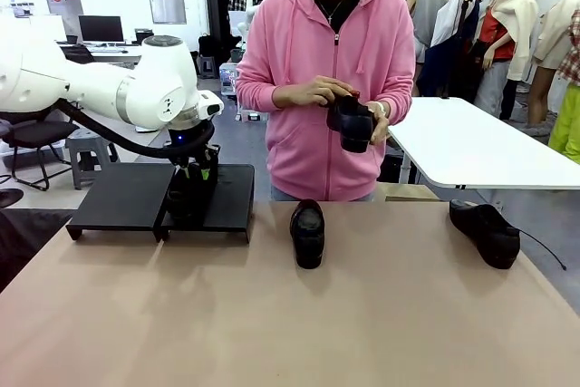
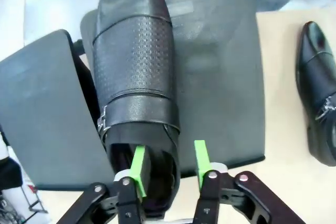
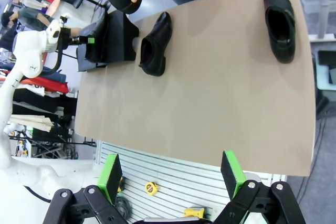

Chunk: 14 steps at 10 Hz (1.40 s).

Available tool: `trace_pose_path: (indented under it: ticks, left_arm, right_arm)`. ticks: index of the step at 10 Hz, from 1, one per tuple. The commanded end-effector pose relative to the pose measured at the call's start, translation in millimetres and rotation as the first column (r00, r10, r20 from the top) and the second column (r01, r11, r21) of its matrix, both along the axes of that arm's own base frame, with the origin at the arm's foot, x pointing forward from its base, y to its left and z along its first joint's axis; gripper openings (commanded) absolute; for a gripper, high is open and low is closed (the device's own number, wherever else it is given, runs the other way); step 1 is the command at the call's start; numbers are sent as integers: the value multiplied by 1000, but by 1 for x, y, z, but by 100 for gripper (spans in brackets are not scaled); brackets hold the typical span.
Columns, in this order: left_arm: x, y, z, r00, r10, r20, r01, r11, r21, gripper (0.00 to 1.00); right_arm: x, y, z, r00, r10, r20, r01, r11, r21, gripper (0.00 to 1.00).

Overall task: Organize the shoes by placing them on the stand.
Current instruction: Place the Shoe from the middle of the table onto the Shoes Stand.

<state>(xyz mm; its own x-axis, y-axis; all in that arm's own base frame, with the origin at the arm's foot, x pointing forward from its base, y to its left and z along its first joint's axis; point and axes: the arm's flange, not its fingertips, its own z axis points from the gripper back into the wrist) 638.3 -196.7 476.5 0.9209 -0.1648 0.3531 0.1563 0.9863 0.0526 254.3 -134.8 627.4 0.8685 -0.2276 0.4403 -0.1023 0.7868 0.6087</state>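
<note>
The left fingers (image 2: 138,169) stand partly open astride the side wall of a shoe (image 2: 134,72) near its heel. One green pad is down inside the opening and the other is outside, with a sliver of space showing beside the outer pad, so they are not clamped on it. This shoe lies flat on the stand (image 1: 122,197) at the left of the front view. It sits on the left part of the right-hand platform (image 1: 234,201), just beside the seam with its twin, toe pointing away from the fingers. Near the middle of the frame a second shoe (image 1: 307,233) rests on the tabletop (image 1: 272,333). Behind it, a person's hands (image 1: 313,92) hold a third shoe (image 1: 352,122) up above the far edge. At the right a fourth shoe (image 1: 485,233) lies on the tabletop, well apart from the others. The right fingers (image 3: 111,174) are spread wide with nothing between them, hanging over the tabletop's near edge.
</note>
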Motion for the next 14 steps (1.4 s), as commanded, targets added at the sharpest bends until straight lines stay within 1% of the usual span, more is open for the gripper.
trace_pose_path:
  ticks: [1,2,3,4,5,6,7,8,9,10,11,12,13,14]
  left_arm:
    - [-37,-1,31,1000,-9,-10,8,1000,-14,100]
    - [-74,-5,57,991,-84,-106,81,996,-35,100]
    - [-110,-4,77,966,-196,-169,188,980,-58,100]
    - [-145,4,93,942,-254,-220,229,965,-131,100]
    - [-177,17,102,911,-333,-244,273,929,-249,100]
    - [-212,38,107,885,-401,-238,300,880,-368,100]
    - [-242,66,106,885,-408,-224,267,840,-473,100]
    - [-266,101,101,897,-415,-153,266,782,-564,100]
    - [-285,136,93,938,-340,-69,218,732,-645,100]
    - [-302,166,81,968,-245,56,210,666,-716,100]
    - [-312,184,68,990,-56,129,137,602,-787,100]
    - [-317,193,55,976,96,198,114,550,-828,100]
    - [-316,199,44,964,178,199,85,502,-861,100]
    - [-313,207,70,996,-76,41,79,605,-792,100]
  right_arm:
    - [0,0,1,1000,13,16,-13,1000,6,100]
    - [0,0,1,1000,13,16,-13,1000,6,100]
    - [0,0,1,1000,13,16,-13,1000,6,100]
    - [0,0,1,1000,13,16,-13,1000,6,100]
    - [0,0,1,1000,13,16,-13,1000,6,100]
    - [0,0,1,1000,13,16,-13,1000,6,100]
    - [0,0,1,1000,13,16,-13,1000,6,100]
    - [0,0,1,1000,13,16,-13,1000,6,100]
    - [0,0,1,1000,13,16,-13,1000,6,100]
    - [0,0,1,1000,13,16,-13,1000,6,100]
    - [0,0,1,1000,13,16,-13,1000,6,100]
    - [0,0,1,1000,13,16,-13,1000,6,100]
    - [0,0,1,1000,13,16,-13,1000,6,100]
    - [0,0,1,1000,13,16,-13,1000,6,100]
